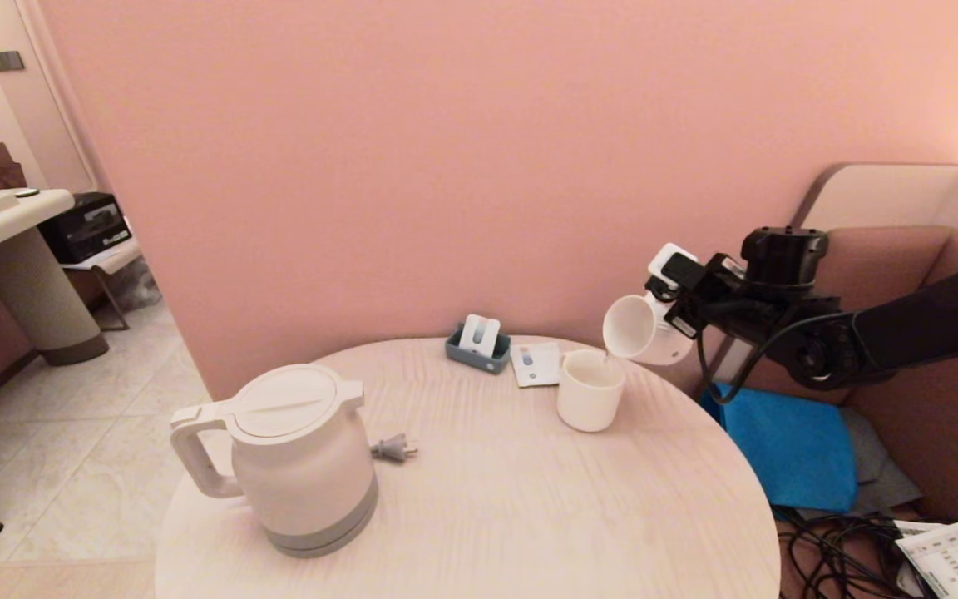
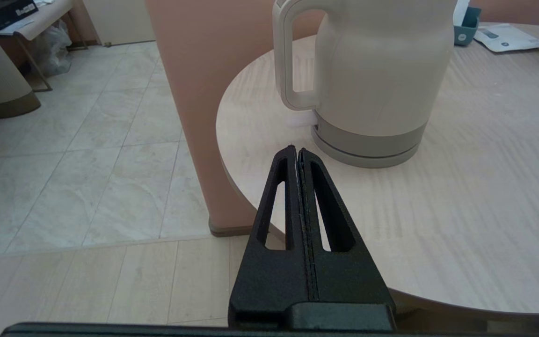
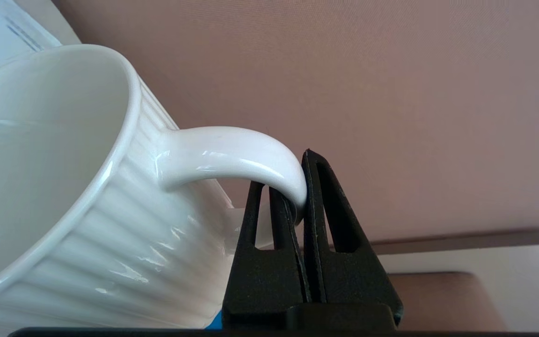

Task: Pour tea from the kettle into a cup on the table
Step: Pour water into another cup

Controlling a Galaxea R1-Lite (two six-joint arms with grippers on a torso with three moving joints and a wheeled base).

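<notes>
The right gripper (image 3: 300, 187), jaws pinched shut on the loop of the cup's handle (image 3: 232, 157), holds the ribbed white cup (image 1: 641, 329) aloft at the far right edge of the table (image 1: 487, 516), tipped well over so that its open mouth faces left and slightly down. The cup's long axis lies close to level, running from the gripper out toward the table's centre. Directly under its lowered lip stands a plain white cup (image 1: 590, 389), upright on the tabletop; the lip of the held cup hangs just above that cup's far rim, and a thin thread of liquid appears to join them, though it is too fine to be sure.

Beyond the two cups, near the wall, sit a small blue holder (image 1: 477, 343) and a flat sachet (image 1: 535, 363). The kettle (image 1: 296, 457) stands well apart from the right gripper, at the near left of the table, lid on, its loop handle pointing left toward the table's edge, a grey plug (image 1: 394, 448) lying just beside its base.

The left gripper (image 2: 297, 154), fingers pressed together and empty, is parked well above table height off the table's near left edge, aimed at the kettle, whose handle is on its side. By position, the left arm is much the nearer to the kettle; the right is occupied at the cups.
</notes>
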